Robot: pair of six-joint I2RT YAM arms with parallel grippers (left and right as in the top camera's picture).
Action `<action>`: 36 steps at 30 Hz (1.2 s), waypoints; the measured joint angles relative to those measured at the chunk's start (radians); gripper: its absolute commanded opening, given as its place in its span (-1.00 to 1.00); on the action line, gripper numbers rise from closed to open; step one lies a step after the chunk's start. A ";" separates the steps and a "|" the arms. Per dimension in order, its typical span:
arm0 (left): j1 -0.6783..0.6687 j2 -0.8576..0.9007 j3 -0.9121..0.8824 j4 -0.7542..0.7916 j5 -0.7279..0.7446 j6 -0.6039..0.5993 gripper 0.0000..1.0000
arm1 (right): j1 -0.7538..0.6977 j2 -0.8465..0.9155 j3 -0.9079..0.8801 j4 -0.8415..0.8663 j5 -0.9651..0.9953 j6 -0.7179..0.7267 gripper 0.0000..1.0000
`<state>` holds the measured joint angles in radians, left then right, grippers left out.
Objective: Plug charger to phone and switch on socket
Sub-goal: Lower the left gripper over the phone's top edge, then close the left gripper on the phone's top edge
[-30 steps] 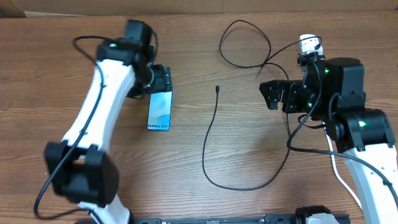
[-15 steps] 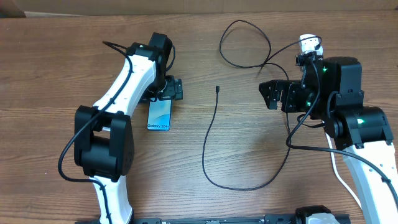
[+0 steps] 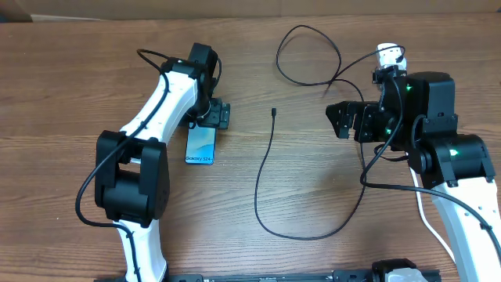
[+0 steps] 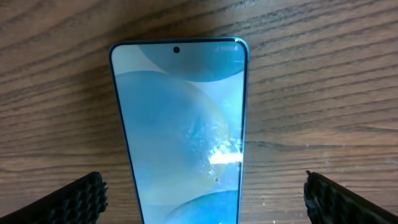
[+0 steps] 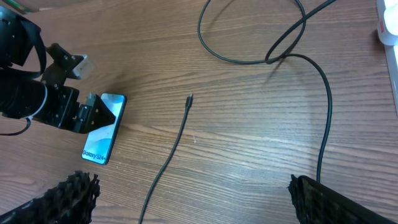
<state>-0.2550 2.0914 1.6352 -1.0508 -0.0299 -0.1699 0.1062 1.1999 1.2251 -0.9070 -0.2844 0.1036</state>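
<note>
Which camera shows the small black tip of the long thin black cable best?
The right wrist camera: the small black connector tip lies bare on the wood, clearest there. The overhead view shows it smaller. The left wrist view misses it, showing the blue-screened phone.

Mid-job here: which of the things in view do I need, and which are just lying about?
Needed: phone, charger, socket.
Lying about: pale thing past the table's far-left corner, too cropped to identify.

The phone (image 3: 200,144) shows "Galaxy S24+" on its screen.
</note>
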 measured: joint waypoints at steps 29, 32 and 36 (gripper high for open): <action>0.000 0.003 -0.115 0.125 -0.013 -0.032 0.96 | 0.000 0.019 0.000 -0.021 0.000 0.000 1.00; 0.000 0.003 -0.116 0.125 -0.023 -0.045 0.96 | 0.000 0.027 0.000 -0.022 0.001 0.000 1.00; 0.000 0.003 -0.118 0.124 -0.035 -0.071 0.95 | 0.000 0.034 0.000 -0.022 0.000 0.000 1.00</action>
<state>-0.2550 2.0949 1.5169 -0.9268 -0.0654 -0.2405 0.1062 1.2339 1.2251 -0.9291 -0.2840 0.1036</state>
